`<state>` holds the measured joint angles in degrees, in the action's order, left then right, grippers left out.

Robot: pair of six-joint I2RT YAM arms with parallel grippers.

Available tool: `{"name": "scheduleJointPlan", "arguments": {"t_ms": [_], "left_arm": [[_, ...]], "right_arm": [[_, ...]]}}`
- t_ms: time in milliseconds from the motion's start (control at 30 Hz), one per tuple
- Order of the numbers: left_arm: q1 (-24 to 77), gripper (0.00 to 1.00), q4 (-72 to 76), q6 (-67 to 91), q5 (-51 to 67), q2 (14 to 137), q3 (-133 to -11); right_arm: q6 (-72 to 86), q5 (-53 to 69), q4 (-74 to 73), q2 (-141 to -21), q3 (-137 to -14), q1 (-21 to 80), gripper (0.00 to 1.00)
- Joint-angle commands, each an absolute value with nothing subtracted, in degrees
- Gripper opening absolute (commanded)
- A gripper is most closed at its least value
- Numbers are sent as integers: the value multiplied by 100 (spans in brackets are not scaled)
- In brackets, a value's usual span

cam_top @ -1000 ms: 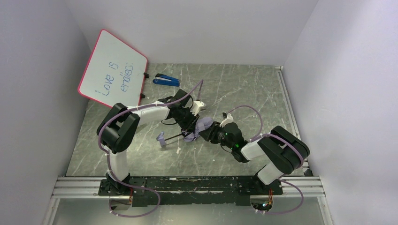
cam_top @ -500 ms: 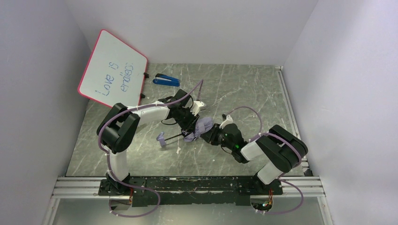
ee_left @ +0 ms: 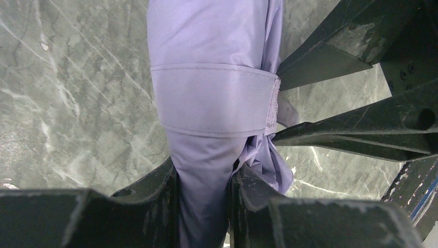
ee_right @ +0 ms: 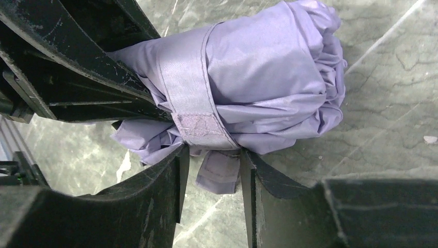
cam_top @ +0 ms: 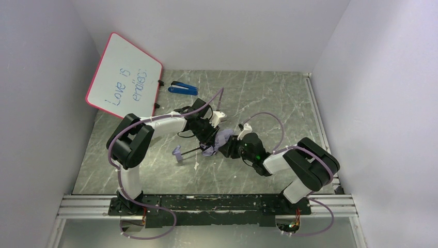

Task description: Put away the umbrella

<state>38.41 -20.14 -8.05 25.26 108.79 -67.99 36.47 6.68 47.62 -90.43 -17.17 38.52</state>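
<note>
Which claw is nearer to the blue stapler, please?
Left. The left claw, clamped on the umbrella, is toward the bases and right of the stapler; the right claw is beyond it, farther right and closer to the bases.

The umbrella (cam_top: 221,139) is lying mid-desk (cam_top: 268,98), between my left gripper (ee_left: 204,181) on its left and my right gripper (ee_right: 212,170) on its right. Its handle (cam_top: 177,154) is lying further left. The stapler (cam_top: 183,88) is lying behind, beside the whiteboard (cam_top: 124,76).

The umbrella (ee_left: 206,77) runs off the left wrist view's top edge.
</note>
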Motion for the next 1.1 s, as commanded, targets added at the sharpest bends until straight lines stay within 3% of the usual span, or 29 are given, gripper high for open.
{"name": "scheduleJointPlan", "arguments": {"t_ms": [0, 500, 1067], "left_arm": [[3814, 5, -2469, -800, 1714, 11013, -6756], [3814, 5, -2452, -782, 1729, 11021, -6746], [3814, 5, -2474, -791, 1715, 11026, -6767]], "right_arm": [[3027, 453, 4044, -8915, -1910, 3915, 45], [1695, 190, 3109, -8623, -2210, 4330, 44], [917, -1855, 2178, -8821, -2674, 5332, 43]]}}
